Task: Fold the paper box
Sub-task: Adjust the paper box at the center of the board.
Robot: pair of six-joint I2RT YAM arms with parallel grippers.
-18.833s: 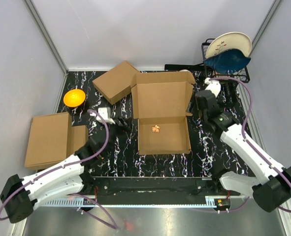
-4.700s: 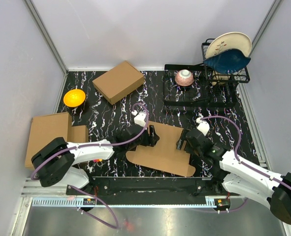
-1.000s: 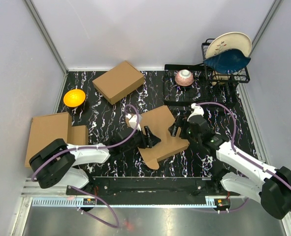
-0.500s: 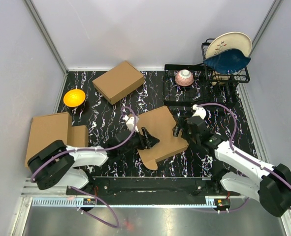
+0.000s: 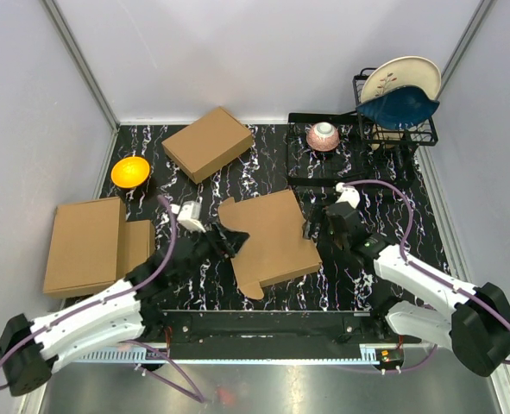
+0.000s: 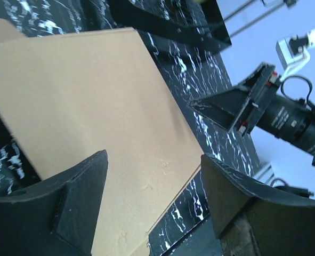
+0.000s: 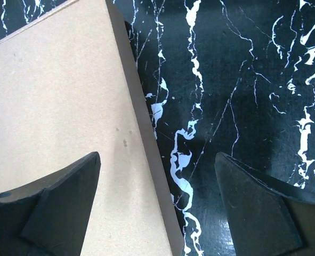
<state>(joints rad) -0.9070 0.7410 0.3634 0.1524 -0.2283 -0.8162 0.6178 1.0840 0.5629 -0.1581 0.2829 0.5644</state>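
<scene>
- Left fingers (image 6: 77, 197): spread apart, nothing gripped; held at the left edge of the paper box (image 5: 267, 233).
- Right fingers (image 7: 56, 197): spread apart, nothing gripped; held over the box's right edge.
- Paper box: folded shut, laid flat mid-worktop (image 5: 203, 181) between both arms, with a tab projecting at its near-left corner.
- Also recorded: smaller box (image 5: 208, 143) and orange bowl (image 5: 130, 171) far left; dish rack (image 5: 397, 129) far right.

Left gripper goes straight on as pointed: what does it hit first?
Probably the paper box: it lies right ahead of the open left gripper. Height above it is unclear.
</scene>
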